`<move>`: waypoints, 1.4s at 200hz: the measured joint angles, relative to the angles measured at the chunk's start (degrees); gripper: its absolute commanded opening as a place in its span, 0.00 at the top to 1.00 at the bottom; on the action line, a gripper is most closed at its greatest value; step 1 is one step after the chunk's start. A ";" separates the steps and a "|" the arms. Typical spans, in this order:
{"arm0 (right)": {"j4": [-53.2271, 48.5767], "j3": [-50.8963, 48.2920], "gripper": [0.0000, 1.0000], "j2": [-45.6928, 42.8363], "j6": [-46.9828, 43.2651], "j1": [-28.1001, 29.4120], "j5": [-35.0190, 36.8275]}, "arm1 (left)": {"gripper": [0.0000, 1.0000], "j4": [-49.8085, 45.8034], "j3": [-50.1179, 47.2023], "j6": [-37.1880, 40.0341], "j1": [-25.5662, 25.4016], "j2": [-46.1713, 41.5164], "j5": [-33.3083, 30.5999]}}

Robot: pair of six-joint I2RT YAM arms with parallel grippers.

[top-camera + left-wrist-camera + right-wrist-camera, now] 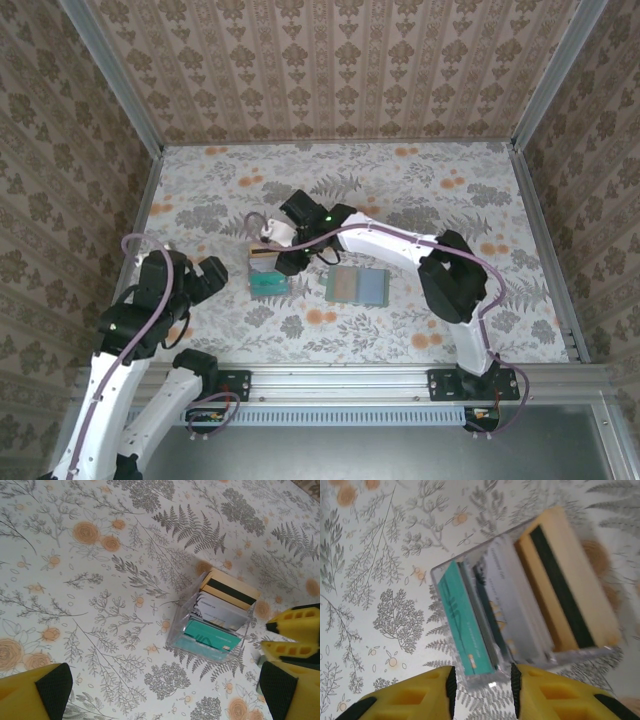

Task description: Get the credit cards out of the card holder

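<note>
Your right gripper (482, 692) has its 2 yellow fingers partly apart, straddling the near end of the clear box (439, 575); you cannot tell whether they touch it. Credit cards (470, 625) lean on edge inside that box, teal nearest, then grey, then beige. The card holder (357, 286) lies open and flat just beside the box, and your left gripper (160, 690) hangs wide open nearby, clamped on nothing.

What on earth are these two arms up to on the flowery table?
They are emptying a clear card holder packed with credit cards. The right arm's pincer is poised over the end where a teal card sits, its fingers apart and no card gripped yet. The left pincer hangs wide open, aimed at the same holder and touching nothing.
</note>
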 measured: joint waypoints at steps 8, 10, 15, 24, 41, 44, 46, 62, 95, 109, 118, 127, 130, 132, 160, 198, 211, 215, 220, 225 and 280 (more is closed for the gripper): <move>1.66 -2.19 0.61 -1.99 1.86 -0.98 0.11 | 0.00 0.68 -0.07 0.09 -0.02 0.83 0.66; 2.12 -2.80 0.61 -2.58 2.62 -1.31 0.17 | 0.00 0.87 -0.11 0.13 -0.02 1.09 0.85; 3.06 -4.17 0.61 -3.87 3.56 -1.99 0.20 | 0.00 1.51 -0.24 0.15 -0.02 1.66 1.31; 4.81 -6.75 0.61 -6.38 5.86 -3.37 0.55 | 0.00 2.71 -0.59 0.20 -0.02 2.89 2.32; 7.45 -11.39 0.60 -10.82 9.27 -5.60 1.46 | 0.00 5.51 -1.60 0.20 -0.02 4.92 4.13; 7.85 -12.41 0.61 -11.82 10.32 -6.10 1.92 | 0.01 6.21 -1.90 0.17 -0.04 5.40 4.55; 8.04 -13.03 0.61 -12.33 10.51 -6.29 1.99 | 0.02 6.56 -2.08 0.17 -0.04 5.60 4.76; 9.27 -17.55 0.61 -16.28 14.05 -7.80 3.50 | 0.06 9.79 -3.54 -0.11 -0.46 7.23 6.38; 11.43 -28.68 0.61 -24.39 21.27 -10.12 6.38 | 0.08 17.92 -6.29 -2.14 -5.99 12.98 8.72; 12.04 -33.51 0.61 -28.02 24.50 -11.06 7.80 | 0.09 21.86 -6.32 -3.02 -9.90 17.38 9.38; 12.39 -36.61 0.62 -30.51 27.12 -11.91 8.87 | 0.11 24.70 -6.32 -3.54 -12.37 20.83 9.84; 12.85 -39.21 0.63 -32.65 29.40 -12.74 9.77 | 0.14 27.32 -6.29 -3.93 -14.60 24.28 10.45; 12.90 -40.02 0.63 -33.33 30.05 -12.98 9.94 | 0.15 28.39 -6.25 -4.11 -15.34 25.68 10.60; 12.98 -40.70 0.63 -33.90 30.71 -13.22 10.23 | 0.16 28.89 -6.25 -4.37 -15.80 26.56 10.80; 14.64 -49.31 0.65 -40.50 38.23 -15.89 12.20 | 0.26 34.77 -4.83 -5.11 -20.79 37.29 12.76; 15.08 -55.39 0.65 -42.03 45.64 -17.22 12.81 | 0.46 40.87 -1.64 -5.84 -24.57 48.17 16.74; 15.43 -56.54 0.66 -41.99 47.54 -17.22 12.79 | 0.48 42.47 -0.22 -5.62 -25.57 51.43 18.36; 15.63 -56.87 0.66 -41.92 48.00 -17.22 12.79 | 0.50 42.73 0.24 -5.53 -25.81 52.19 18.75; 15.80 -57.22 0.66 -41.77 48.72 -17.22 12.81 | 0.50 43.17 0.85 -5.49 -26.23 53.40 19.43; 16.04 -57.61 0.66 -41.57 49.31 -17.22 12.81 | 0.50 43.60 1.46 -5.42 -26.64 54.51 19.96; 17.75 -60.48 0.66 -38.99 53.59 -17.27 13.05 | 0.59 45.48 6.29 -4.35 -30.03 63.67 24.35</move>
